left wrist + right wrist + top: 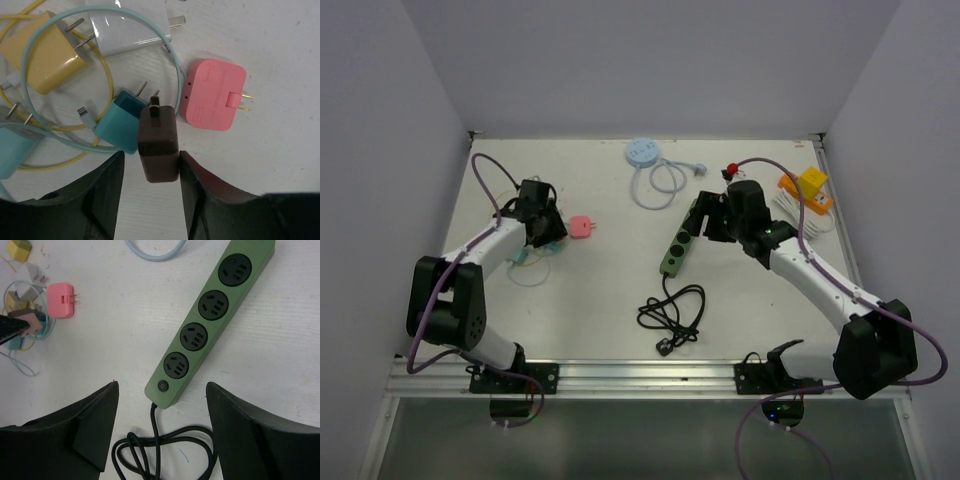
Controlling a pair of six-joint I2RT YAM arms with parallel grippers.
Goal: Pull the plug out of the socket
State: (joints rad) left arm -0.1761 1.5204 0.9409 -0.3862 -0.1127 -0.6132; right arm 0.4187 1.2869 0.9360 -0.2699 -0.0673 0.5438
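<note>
The small brown plastic plug (158, 142) sits bottom middle, between the left gripper (151, 155) and its slightly open fingers (gap on one side). The right gripper (162, 385) hangs wide open, empty, over the long green socket strip (210, 320). Lift the left arm straight up.

Left arm (485, 250): elbow bent, forearm reaching out well to the left of the power strip (681, 243).
Left gripper (151, 159): pointed down at the tabletop (610, 290), fingers (100, 195) parted.
Right arm (810, 270): stretched diagonally toward the power strip.
Right gripper (162, 390): hovers over the power strip's far end, fingers (250, 430) spread wide.
</note>
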